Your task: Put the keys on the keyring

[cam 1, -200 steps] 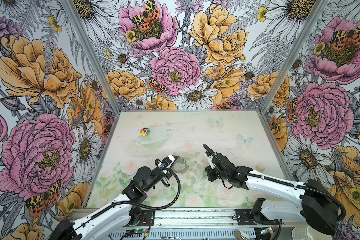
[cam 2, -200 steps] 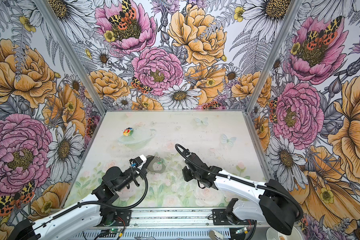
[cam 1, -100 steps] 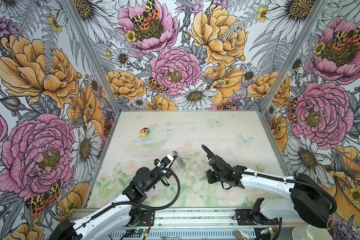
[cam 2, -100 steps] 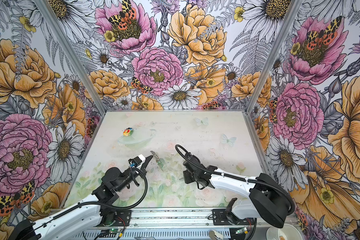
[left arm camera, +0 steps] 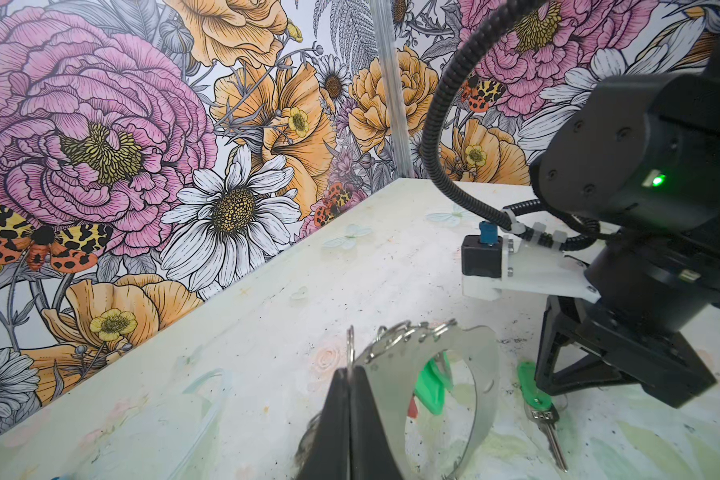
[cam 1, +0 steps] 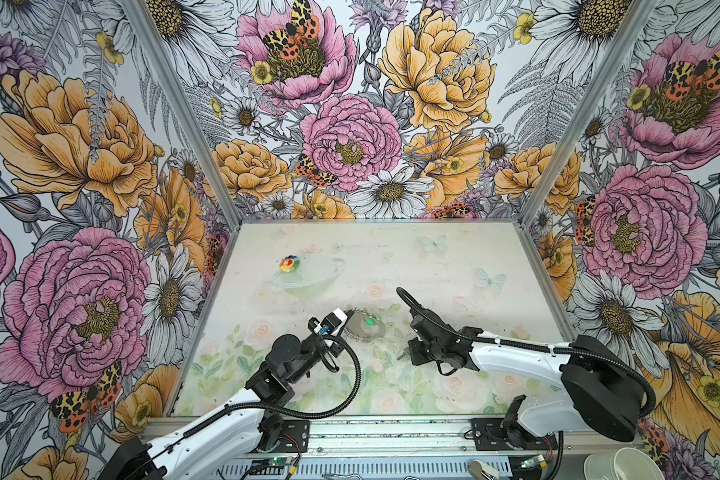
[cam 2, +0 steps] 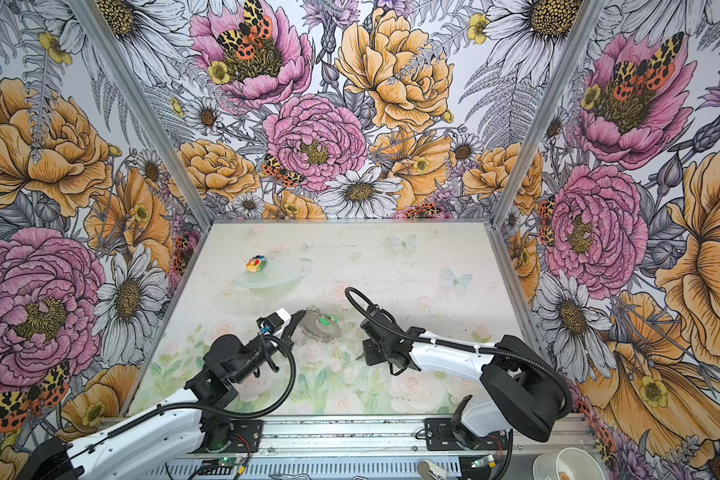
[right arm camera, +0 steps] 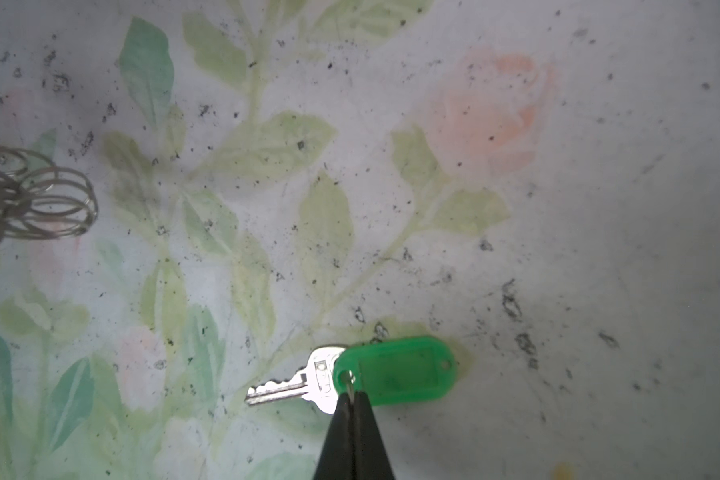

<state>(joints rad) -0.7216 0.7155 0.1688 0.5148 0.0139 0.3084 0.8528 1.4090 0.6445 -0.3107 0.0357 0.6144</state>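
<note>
The keyring (left arm camera: pixel 481 374), a flat grey band fringed with wire loops, is raised off the table with my left gripper (left arm camera: pixel 351 372) shut on its edge. In both top views it shows mid-table (cam 1: pixel 360 328) (cam 2: pixel 319 328). A green key head (left arm camera: pixel 431 386) shows through its hole; I cannot tell whether it hangs on a loop. The other key (right arm camera: pixel 321 380), with a green tag (right arm camera: pixel 404 370), lies on the table. My right gripper (right arm camera: pixel 352 395) is shut on the small ring at the tag's end. In a top view the right gripper (cam 1: pixel 410 358) points down just right of the keyring.
A round multicoloured toy (cam 1: pixel 289 263) sits on a dish shape printed on the table at the back left. Floral walls close three sides. A white bowl (cam 1: pixel 624 463) stands outside the front rail at the right. The right arm's wrist (left arm camera: pixel 641 187) hangs close beside the keyring.
The keyring turned edge-on half a second ago and now faces up again in the left gripper. The right gripper has shifted slightly toward the front, down over the key.
</note>
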